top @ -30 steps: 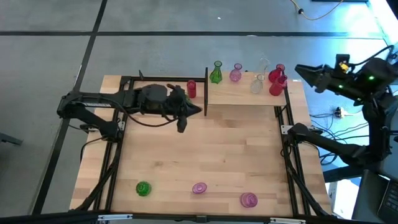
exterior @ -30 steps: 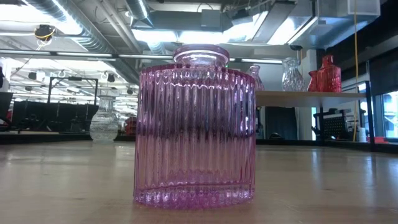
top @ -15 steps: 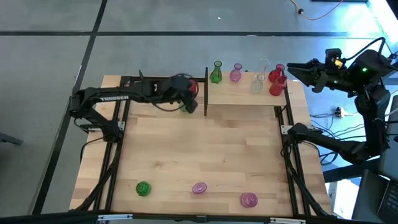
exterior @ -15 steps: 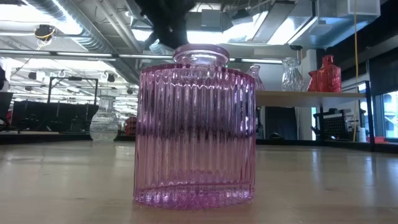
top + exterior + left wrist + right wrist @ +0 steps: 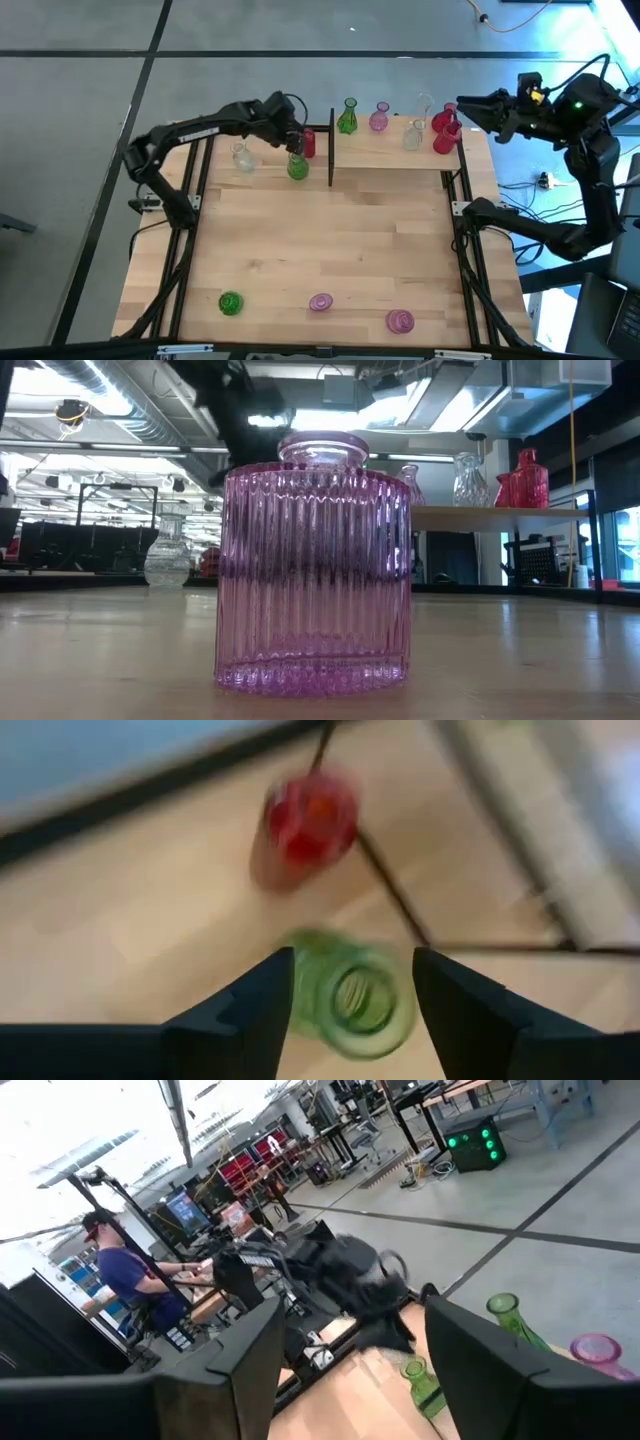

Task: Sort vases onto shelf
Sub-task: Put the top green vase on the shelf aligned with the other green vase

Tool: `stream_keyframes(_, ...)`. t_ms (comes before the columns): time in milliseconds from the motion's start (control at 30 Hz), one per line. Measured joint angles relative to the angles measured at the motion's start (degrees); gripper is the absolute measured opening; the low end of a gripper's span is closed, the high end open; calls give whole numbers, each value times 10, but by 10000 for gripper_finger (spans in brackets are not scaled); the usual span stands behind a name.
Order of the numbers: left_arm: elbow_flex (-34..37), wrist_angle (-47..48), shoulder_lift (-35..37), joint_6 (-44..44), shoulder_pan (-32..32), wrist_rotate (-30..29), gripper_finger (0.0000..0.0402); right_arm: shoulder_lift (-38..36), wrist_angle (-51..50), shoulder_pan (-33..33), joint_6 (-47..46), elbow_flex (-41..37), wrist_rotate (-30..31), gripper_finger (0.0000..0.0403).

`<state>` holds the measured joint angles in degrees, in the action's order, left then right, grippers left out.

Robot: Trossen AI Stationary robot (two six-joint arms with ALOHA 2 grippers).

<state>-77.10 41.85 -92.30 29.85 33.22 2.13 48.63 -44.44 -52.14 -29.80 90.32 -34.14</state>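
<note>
The left gripper has been brought down and toward the far edge since the earlier frame, and a green vase [image 5: 297,167] and a clear vase [image 5: 241,156] are now uncovered on the far left of the table. Near the front edge, a second green vase [image 5: 230,302] and two pink vases [image 5: 320,301] [image 5: 400,320] are left standing. The left gripper [image 5: 294,141] is held just above the far green vase, fingers spread open and apart from it, with a red vase [image 5: 308,143] beside it. On the shelf [image 5: 390,152], at the far right, more vases are lined up. The right gripper [image 5: 462,104] is poised beside the shelf's right end, fingers parted, nothing held.
</note>
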Motion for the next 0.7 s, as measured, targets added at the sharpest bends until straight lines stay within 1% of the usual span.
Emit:
stream_keyframes(133,0,30,-32,-7,4,34,199,0,20,0,-19,0,0,223)
stream_keyframes(300,0,53,-41,-26,4,32,198,-2,20,0,-28,0,0,223)
stream_keyframes(400,0,59,-41,-36,3,28,187,-2,20,0,-29,0,3,223)
stream_keyframes(533,0,52,-49,-46,0,33,143,-1,20,0,-30,0,18,223)
stream_keyframes(700,0,50,-49,-64,0,46,52,-1,20,0,-32,0,26,223)
